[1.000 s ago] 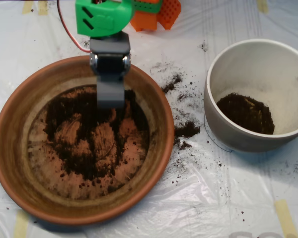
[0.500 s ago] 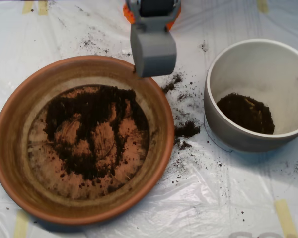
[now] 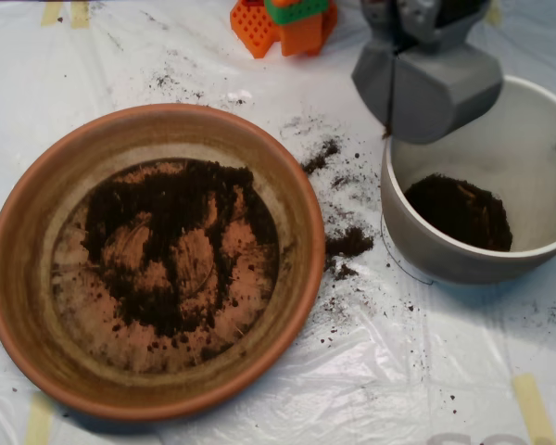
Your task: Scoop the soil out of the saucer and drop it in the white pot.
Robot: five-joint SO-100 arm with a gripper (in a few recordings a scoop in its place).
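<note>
- Scoop (image 3: 426, 88) hung at the far right of the scene, over the far-left rim of the white pot (image 3: 435, 250); a dark seam ran down between its two grey shells, and they looked closed together, though what they carried was hidden.
- Soil (image 3: 171, 241) lay mostly in the saucer (image 3: 18, 232) on the left, a thin dark patch over the orange floor with bare streaks through it.
- A smaller heap of soil sat inside the white pot, toward its near-left wall.
- Loose crumbs were scattered on the plastic sheet (image 3: 398, 371) between the two vessels, a sign of how easily the load spills.
- The step in hand seemed to be the drop. To do it well, the scoop would need to travel further right and nearer, until it stood over the middle of the pot and not its rim.
- It would best open only once centred and low, so the crumbs fall inside the wall.
</note>
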